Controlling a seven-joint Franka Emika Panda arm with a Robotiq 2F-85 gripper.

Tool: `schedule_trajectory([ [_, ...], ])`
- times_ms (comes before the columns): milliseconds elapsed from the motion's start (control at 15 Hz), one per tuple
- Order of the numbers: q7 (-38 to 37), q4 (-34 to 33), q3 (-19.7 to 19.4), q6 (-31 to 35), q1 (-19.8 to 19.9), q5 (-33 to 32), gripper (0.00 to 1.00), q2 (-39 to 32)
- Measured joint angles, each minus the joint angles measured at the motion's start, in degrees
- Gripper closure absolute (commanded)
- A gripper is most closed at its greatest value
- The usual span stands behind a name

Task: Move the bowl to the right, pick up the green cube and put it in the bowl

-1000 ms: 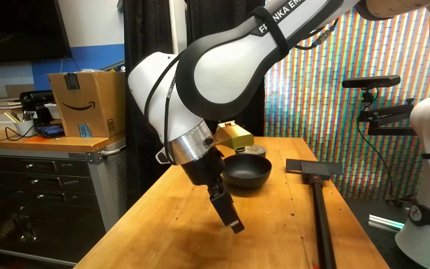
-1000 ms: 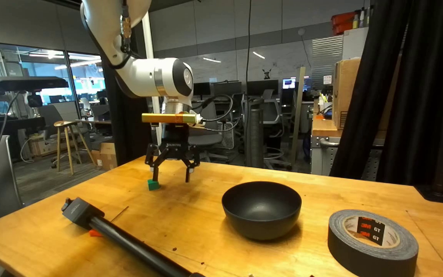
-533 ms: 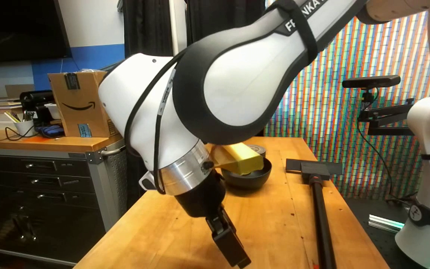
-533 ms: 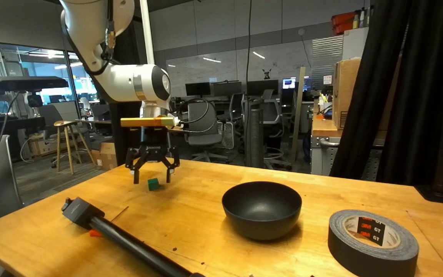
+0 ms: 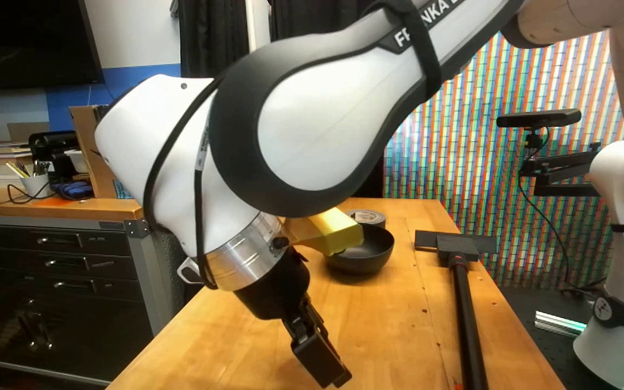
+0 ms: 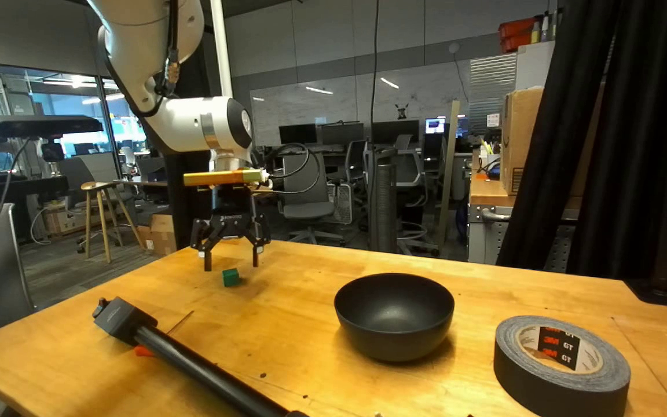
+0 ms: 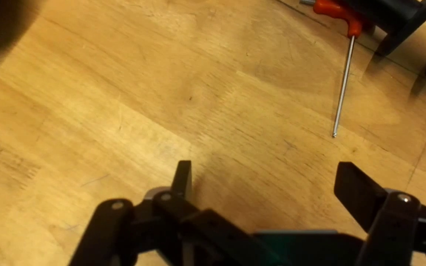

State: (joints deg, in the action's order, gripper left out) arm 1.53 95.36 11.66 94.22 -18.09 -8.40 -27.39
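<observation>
In an exterior view, the cube [image 6: 231, 278] lies left of centre, the bowl [image 6: 394, 341] right of centre. The gripper [image 6: 231, 267] has its fingers apart. The cube is probably light and stiff, and best taken by two opposite sides.

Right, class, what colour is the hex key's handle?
The hex key's handle is orange-red, showing best in the wrist view.

cube [image 6: 230, 278]: green | bowl [image 6: 394, 330]: black | claw [image 6: 231, 267]: black | tabletop [image 6: 293, 324]: honey-brown, wood-grained | tape roll [image 6: 562, 385]: grey | backdrop [image 5: 480, 168]: multicoloured grid
</observation>
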Motion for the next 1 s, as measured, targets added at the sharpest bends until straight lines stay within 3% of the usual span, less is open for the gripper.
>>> schedule_trajectory([
  [1000, -0.3, -24.2, -1.1, -10.8, -3.8, -1.7, 0.00, -17.9],
])
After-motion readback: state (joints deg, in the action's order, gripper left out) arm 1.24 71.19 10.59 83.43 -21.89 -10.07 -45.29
